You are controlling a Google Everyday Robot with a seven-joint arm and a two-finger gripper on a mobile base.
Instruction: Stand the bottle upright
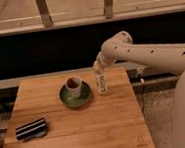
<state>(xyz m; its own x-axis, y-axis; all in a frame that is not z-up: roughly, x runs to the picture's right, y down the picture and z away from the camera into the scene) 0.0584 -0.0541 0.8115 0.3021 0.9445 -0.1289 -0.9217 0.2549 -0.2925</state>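
The bottle (pixel 102 82) is slim and white with a pale label. It stands upright on the wooden table (pixel 93 134), near the far right edge, just right of the cup. My gripper (pixel 98 68) is right at the bottle's top, reaching down from the white arm (pixel 149 52) that comes in from the right. The bottle's cap is hidden by the gripper.
A white cup (pixel 74 85) with a brown inside stands on a green plate (pixel 68 99), close to the left of the bottle. A black-and-white striped block (pixel 32 128) lies at the table's front left. A dark rail and wall run behind the table.
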